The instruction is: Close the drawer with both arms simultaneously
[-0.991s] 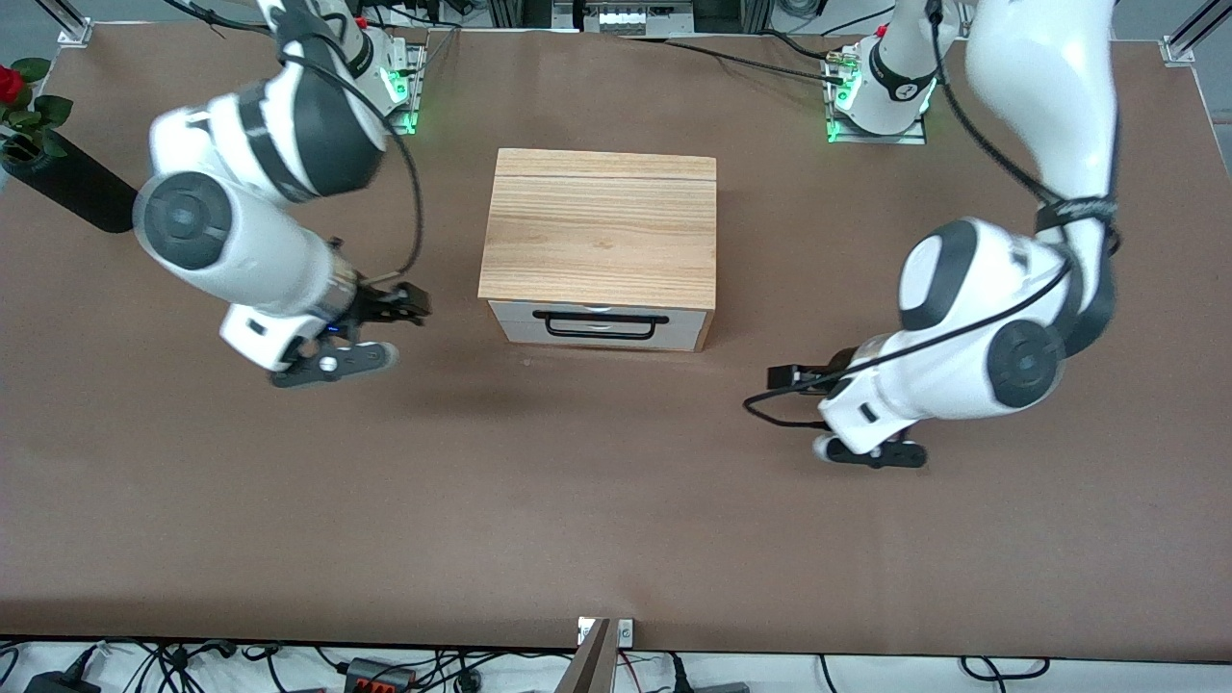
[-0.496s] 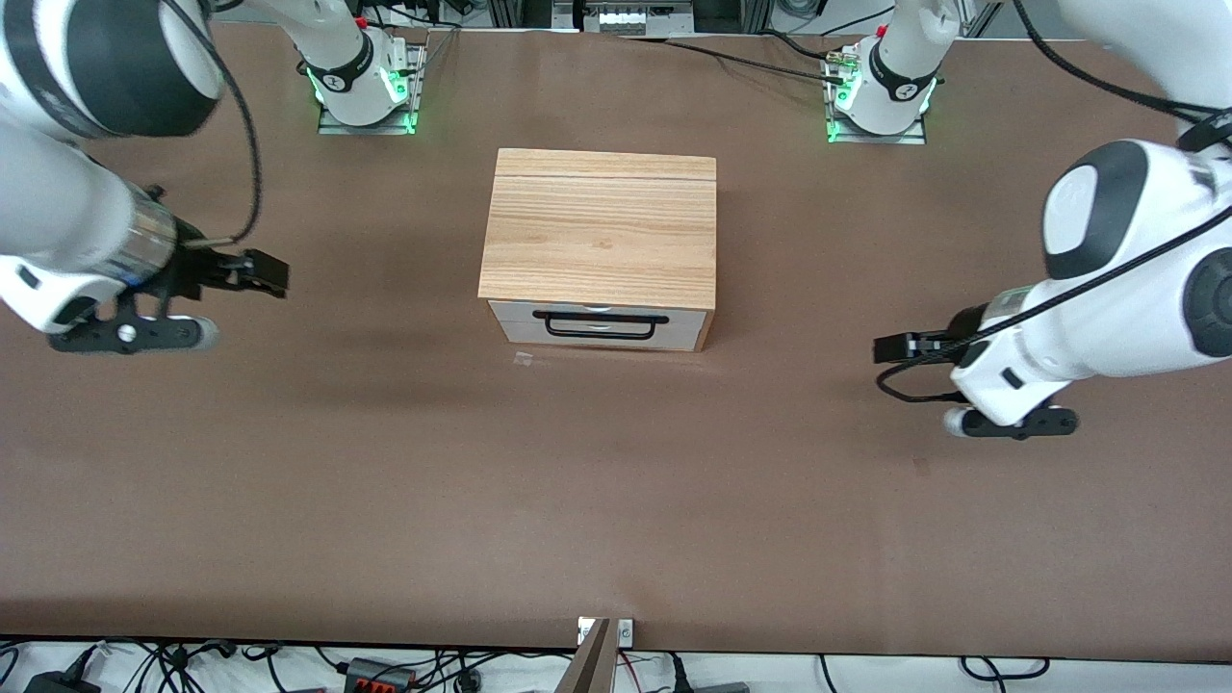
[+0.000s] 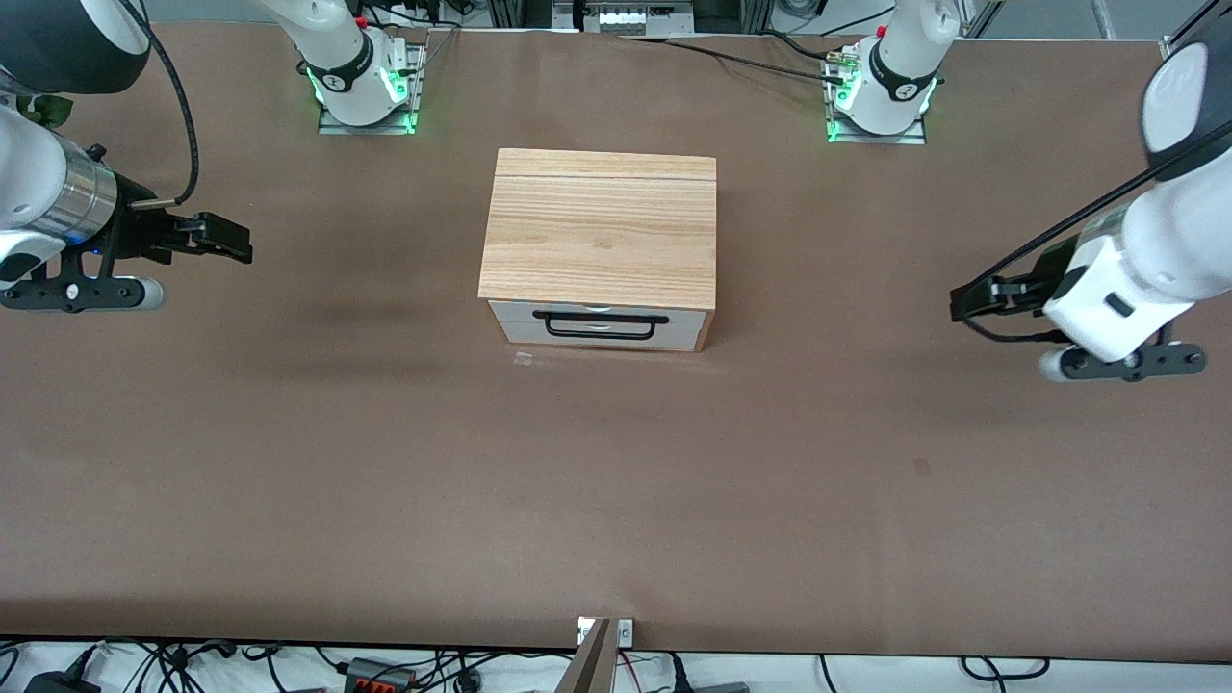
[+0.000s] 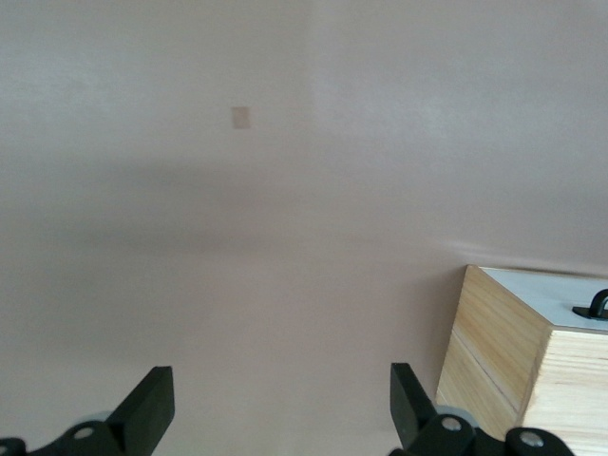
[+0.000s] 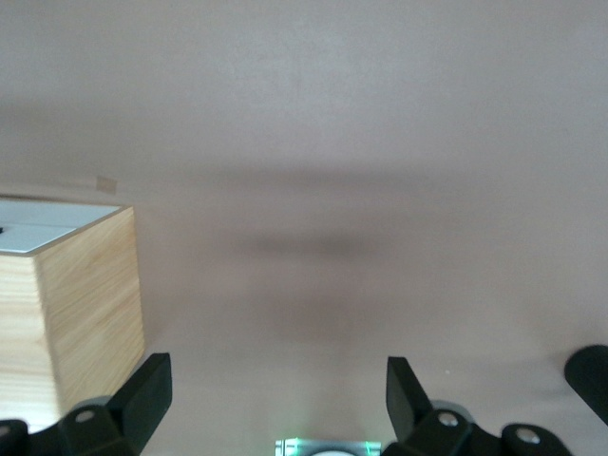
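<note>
The light-oak box (image 3: 602, 226) stands mid-table. The drawer's white front panel (image 3: 597, 327) with its black wire handle (image 3: 601, 325) sits pushed in, level with the box's front. My right gripper (image 3: 229, 243) hangs open and empty over bare table toward the right arm's end, well apart from the box. My left gripper (image 3: 964, 300) hangs open and empty toward the left arm's end, also well apart. The left wrist view shows the open gripper (image 4: 282, 404) and a box corner (image 4: 508, 347). The right wrist view shows the open gripper (image 5: 278, 394) and the box's side (image 5: 90, 304).
The arm bases (image 3: 361, 91) (image 3: 881, 96) with green lights stand along the table's edge farthest from the front camera. A small tape scrap (image 3: 524, 359) lies on the brown table (image 3: 616, 481) just in front of the drawer. Cables lie past the table's near edge.
Both arms have swung outward from beside the drawer's front toward their own ends of the table. The drawer and box have not moved.
</note>
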`<action>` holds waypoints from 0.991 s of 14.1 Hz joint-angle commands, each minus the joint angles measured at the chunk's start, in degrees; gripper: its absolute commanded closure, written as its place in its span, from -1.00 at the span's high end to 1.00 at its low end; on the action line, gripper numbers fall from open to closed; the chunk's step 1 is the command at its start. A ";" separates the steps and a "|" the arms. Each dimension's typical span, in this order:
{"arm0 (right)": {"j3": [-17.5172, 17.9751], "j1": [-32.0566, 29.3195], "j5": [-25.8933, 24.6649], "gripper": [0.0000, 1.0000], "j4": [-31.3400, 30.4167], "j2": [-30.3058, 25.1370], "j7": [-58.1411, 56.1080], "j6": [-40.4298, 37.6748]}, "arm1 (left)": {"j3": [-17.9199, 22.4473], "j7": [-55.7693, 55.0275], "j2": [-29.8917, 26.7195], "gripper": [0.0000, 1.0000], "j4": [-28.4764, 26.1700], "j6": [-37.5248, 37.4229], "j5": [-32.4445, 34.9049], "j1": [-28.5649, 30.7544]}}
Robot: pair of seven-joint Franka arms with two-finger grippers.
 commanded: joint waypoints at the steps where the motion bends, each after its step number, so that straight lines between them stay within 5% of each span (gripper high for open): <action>1: 7.57 -8.79 -0.93 1.00 -11.62 -8.30 -0.13 6.38 | -0.45 -0.17 -0.68 1.00 -1.20 -0.20 4.51 0.77; 5: 7.85 -11.89 -0.22 1.00 -10.49 -10.60 -0.66 4.63 | -2.03 -0.96 -0.67 1.00 -1.29 0.42 8.58 -1.68; 14: 6.45 -8.28 -1.98 1.00 -7.24 -8.05 -0.30 3.31 | -2.65 -0.08 -2.60 1.00 -1.90 -0.46 10.96 -1.52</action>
